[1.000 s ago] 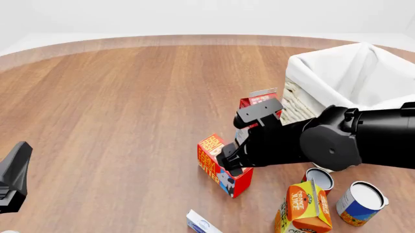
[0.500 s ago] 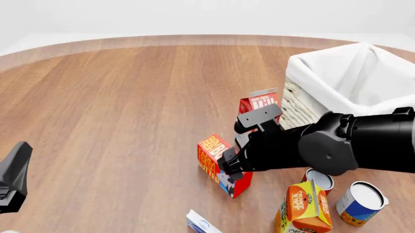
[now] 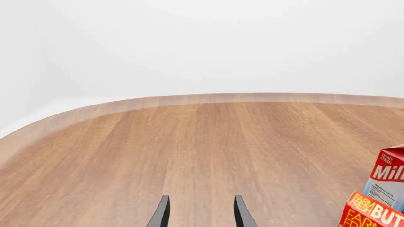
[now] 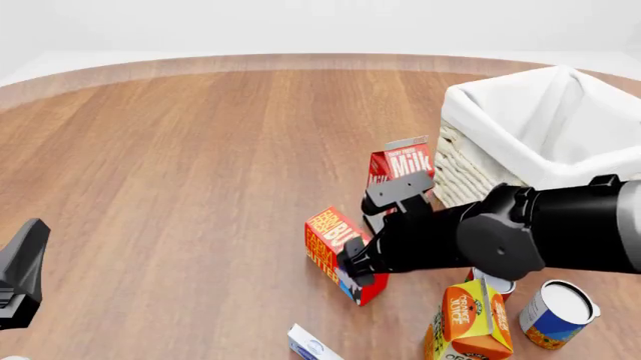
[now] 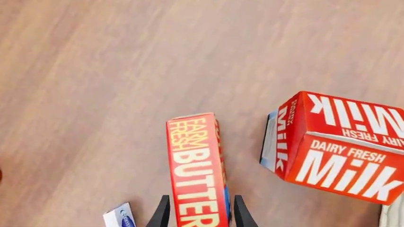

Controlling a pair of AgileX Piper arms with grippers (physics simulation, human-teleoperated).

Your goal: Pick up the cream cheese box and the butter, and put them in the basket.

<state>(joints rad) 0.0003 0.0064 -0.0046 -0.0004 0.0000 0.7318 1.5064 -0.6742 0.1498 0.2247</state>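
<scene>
Butter (image 5: 197, 170) stands on edge on the bench (image 4: 200, 165), its narrow top face between the two fingertips of the right tool (image 5: 197, 213). The tips are spread, one on each side of the carton; I cannot tell whether they touch its sides. In the front view the right tool (image 4: 358, 262) sits over the butter (image 4: 329, 244), hiding part of it.

The milk (image 5: 338, 144) stands just beside the tool, on its basket side, so a careless closing or lift could brush that carton and tip it. The butter is tall and thin as it stands; an off-centre squeeze could topple it or let it swivel in the grip. The cream cheese box (image 5: 120, 216) lies close to the tool on the other side, near the arms' edge of the bench. The basket (image 4: 561, 112) is beyond the milk, and nothing of the task shows inside it yet.

The left tool (image 3: 198, 213) is spread and holds nothing, far off over bare wood.

The bench is smooth brown wood with a curved far edge, against plain white walls.
</scene>
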